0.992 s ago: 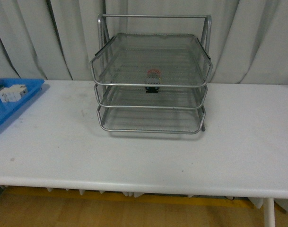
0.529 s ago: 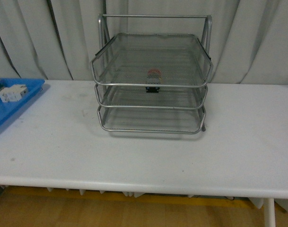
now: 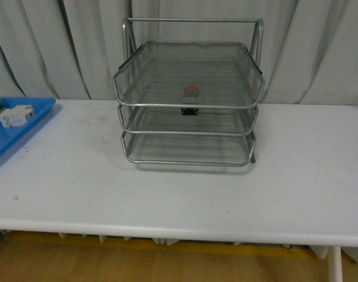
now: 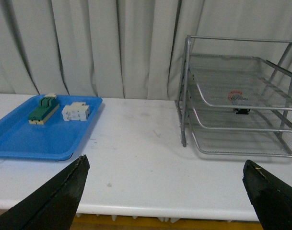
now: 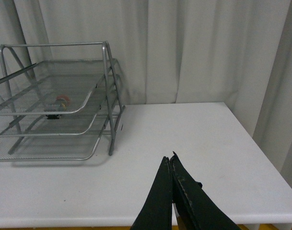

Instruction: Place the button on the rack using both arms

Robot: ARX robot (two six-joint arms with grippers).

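1. Front view: at the far left of the white counter (image 3: 179, 188) lies a flat blue plastic tray (image 3: 14, 132), carrying a small white terminal block (image 3: 14, 116) near its back edge.
2. In the middle of the counter, towards the back by the pale curtain (image 3: 320, 53), stands the large silver three-tier wire-mesh rack (image 3: 188, 97) with its tubular frame.
3. The small push button with a red mushroom cap on a dark body (image 3: 191, 98) sits on the middle shelf of the rack, near the centre, seen through the top shelf's mesh; neither arm shows in this view.
4. Left wrist view: the blue tray (image 4: 42, 134) holds a green-topped beige switch block (image 4: 43, 109) beside the white terminal block (image 4: 75, 111); the rack (image 4: 241, 103) stands well apart to the other side with the button (image 4: 237, 99) inside.
5. The left gripper (image 4: 165, 189) is released, its dark fingers (image 4: 59, 199) spread wide over the counter, holding nothing.
6. Right wrist view: the right gripper (image 5: 170, 165) is clenched on nothing, fingertips together above bare counter, well away from the rack (image 5: 54, 103) and the button (image 5: 61, 104).
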